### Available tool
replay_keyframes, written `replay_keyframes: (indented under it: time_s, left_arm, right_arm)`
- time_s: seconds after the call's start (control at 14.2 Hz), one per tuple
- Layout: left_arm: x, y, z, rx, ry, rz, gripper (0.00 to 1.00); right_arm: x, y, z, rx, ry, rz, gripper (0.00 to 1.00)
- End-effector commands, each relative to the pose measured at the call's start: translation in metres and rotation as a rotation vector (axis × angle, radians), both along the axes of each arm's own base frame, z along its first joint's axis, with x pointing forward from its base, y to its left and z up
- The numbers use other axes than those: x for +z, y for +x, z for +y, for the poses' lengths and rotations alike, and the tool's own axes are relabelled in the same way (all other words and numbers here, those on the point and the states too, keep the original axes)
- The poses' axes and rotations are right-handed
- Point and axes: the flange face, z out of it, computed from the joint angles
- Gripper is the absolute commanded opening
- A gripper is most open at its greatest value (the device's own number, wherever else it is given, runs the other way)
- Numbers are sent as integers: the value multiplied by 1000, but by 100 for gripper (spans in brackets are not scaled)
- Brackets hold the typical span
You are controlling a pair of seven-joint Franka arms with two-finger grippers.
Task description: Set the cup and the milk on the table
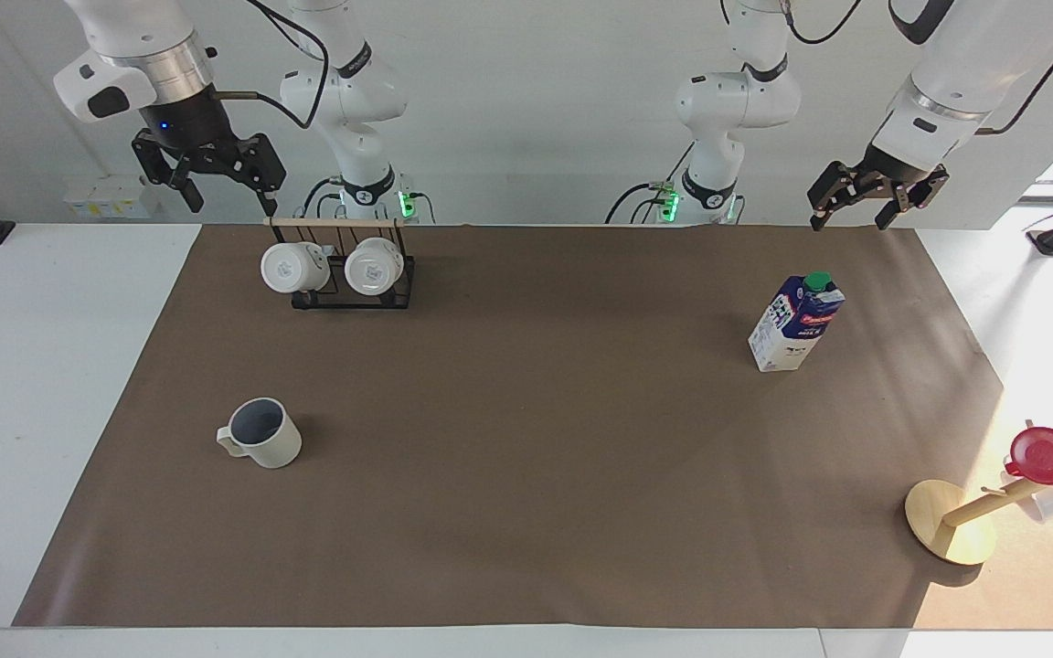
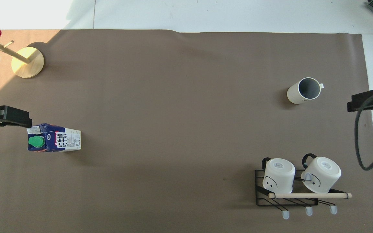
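Note:
The cream-white smooth cup [image 1: 261, 434] stands upright on the brown mat [image 1: 526, 411] of the table, toward the right arm's end; it also shows in the overhead view [image 2: 303, 91]. The blue-and-white milk carton [image 1: 796, 322] with a green cap stands upright on the mat toward the left arm's end, and shows in the overhead view [image 2: 53, 141]. My right gripper [image 1: 227, 196] is open and empty, raised in the air beside the mug rack. My left gripper [image 1: 850, 219] is open and empty, raised above the mat's edge by the milk.
A black wire rack [image 1: 344, 288] with a wooden rod holds two glossy white mugs near the right arm's base. A wooden mug tree [image 1: 947, 521] carrying a shiny red cup [image 1: 1047, 454] stands at the left arm's end, farther from the robots than the milk.

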Motion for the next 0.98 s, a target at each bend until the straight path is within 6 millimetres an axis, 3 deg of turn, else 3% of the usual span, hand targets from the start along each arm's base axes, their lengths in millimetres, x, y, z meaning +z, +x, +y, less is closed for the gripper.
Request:
replay_keyframes:
  time_s: [0.0,0.63,0.91]
  left_arm:
    - [5,-3,2,9,7,5,100]
    - [2,-5,7,18,9,11,100]
    - [-5,-17,11,26,11,18,100]
  right_arm:
    - [-1,-1,-3,17,6,2,100]
    - [-1,-1,-3,17,6,2,100]
    - [-1,-1,-3,17,6,2,100]
